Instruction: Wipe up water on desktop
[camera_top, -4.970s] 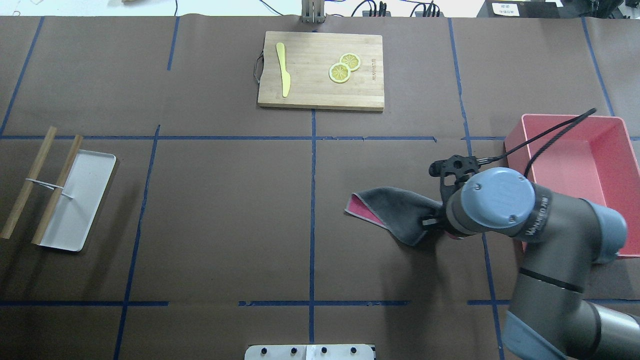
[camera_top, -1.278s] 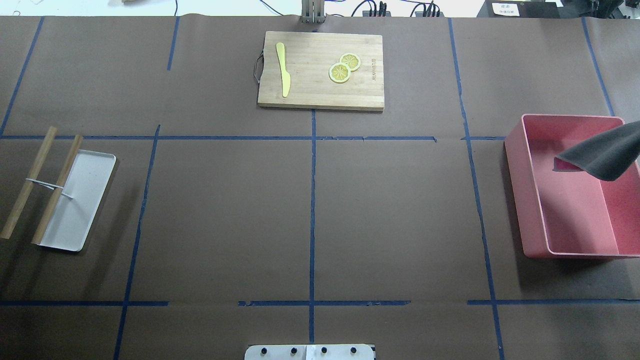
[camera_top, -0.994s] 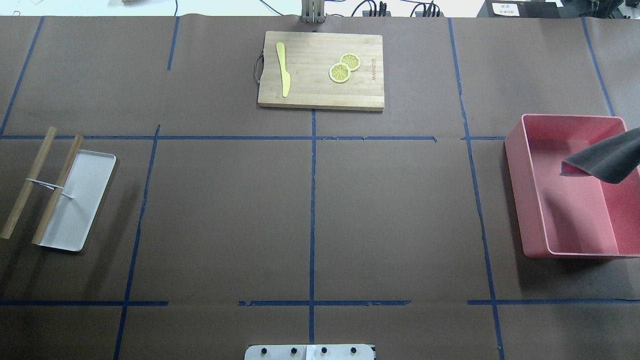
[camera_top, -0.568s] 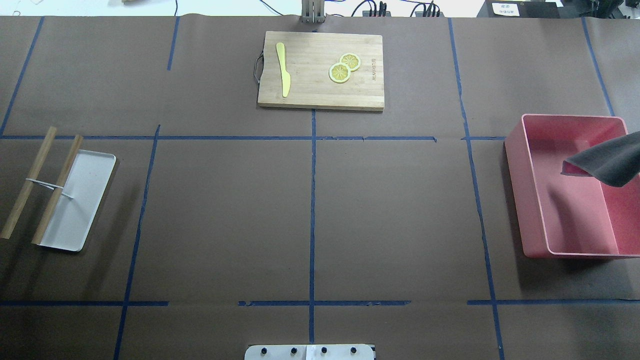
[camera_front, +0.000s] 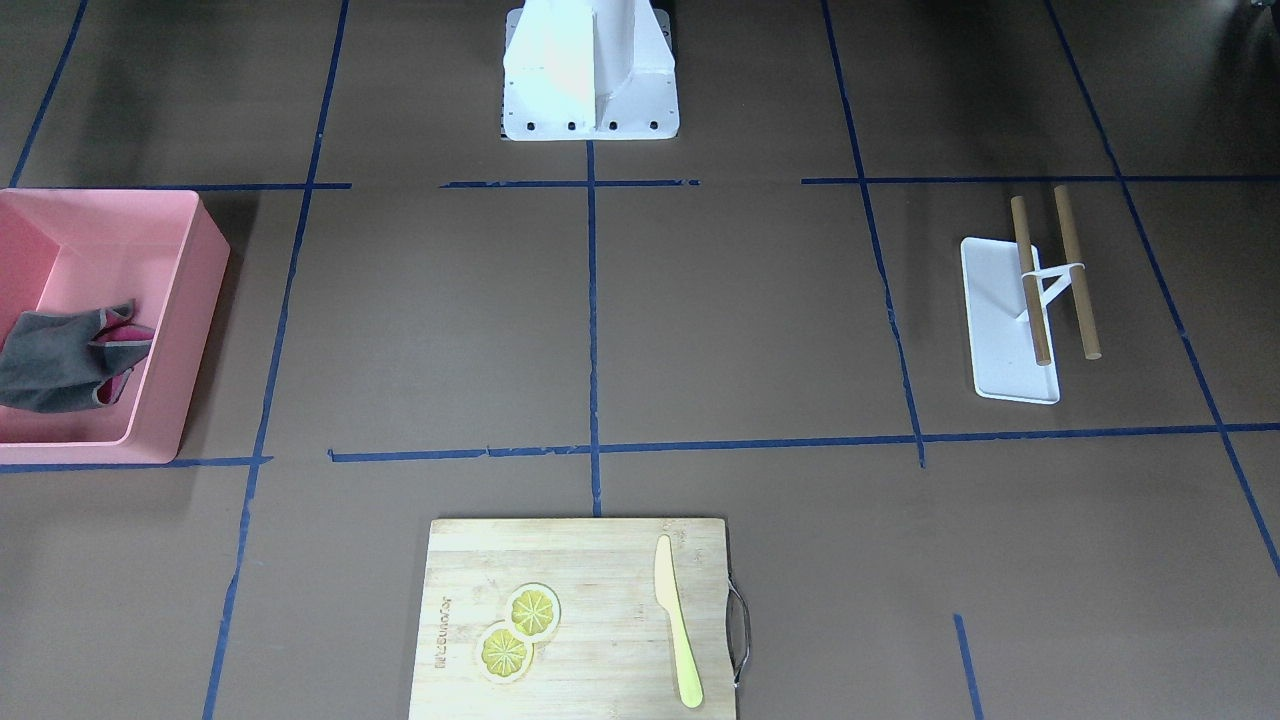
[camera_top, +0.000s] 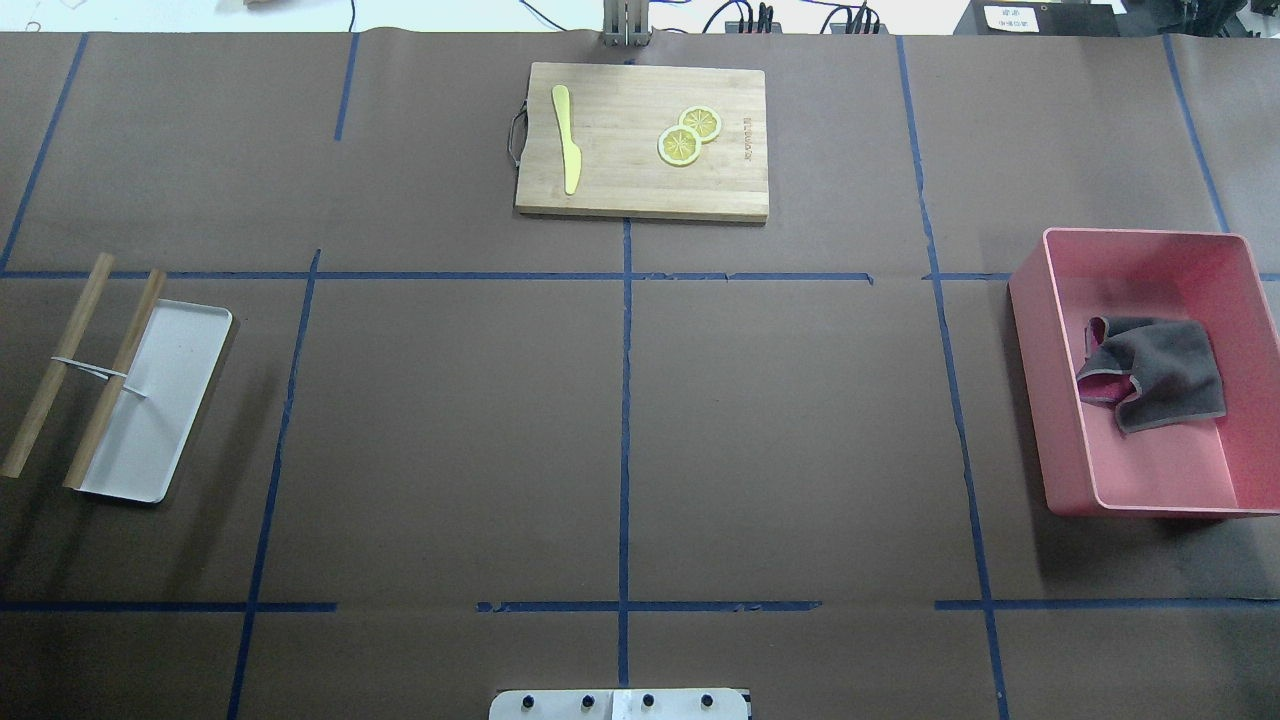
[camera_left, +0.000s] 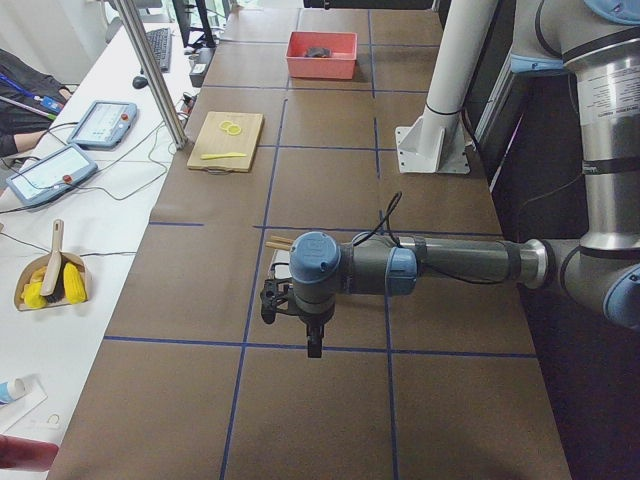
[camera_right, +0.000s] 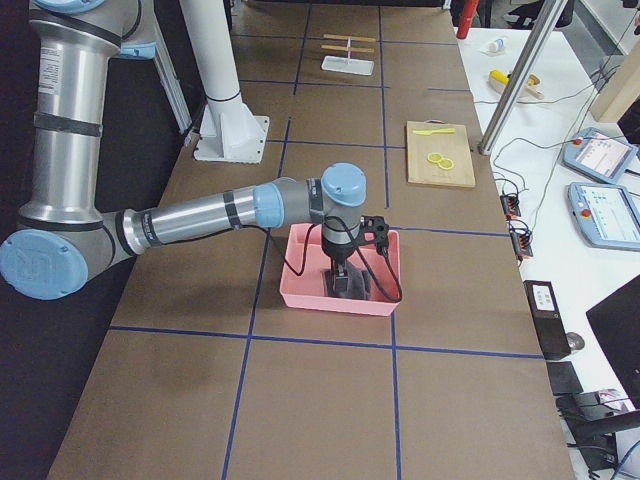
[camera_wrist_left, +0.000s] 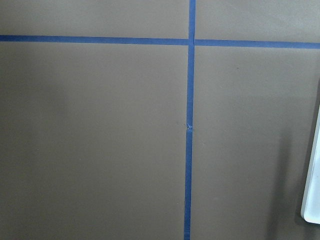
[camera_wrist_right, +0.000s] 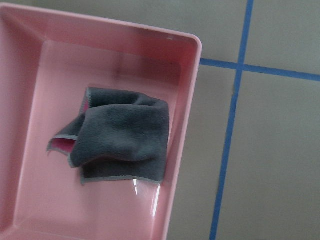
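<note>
The desktop is dark brown with blue tape lines; I see no water on it. A grey cloth with a pink underside lies crumpled and loose inside the pink bin at the right. The right wrist view looks straight down on the cloth and shows no fingers. My right gripper shows only in the exterior right view, over the bin; I cannot tell if it is open. My left gripper shows only in the exterior left view, above bare desktop; I cannot tell its state.
A wooden cutting board at the far middle carries a yellow knife and two lemon slices. A white tray with two wooden sticks lies at the left. The robot's base stands at the near edge.
Five seconds ago the right gripper held the cloth on the desktop. It then hung over the bin from the right edge. Now it has dropped and lies in the bin.
</note>
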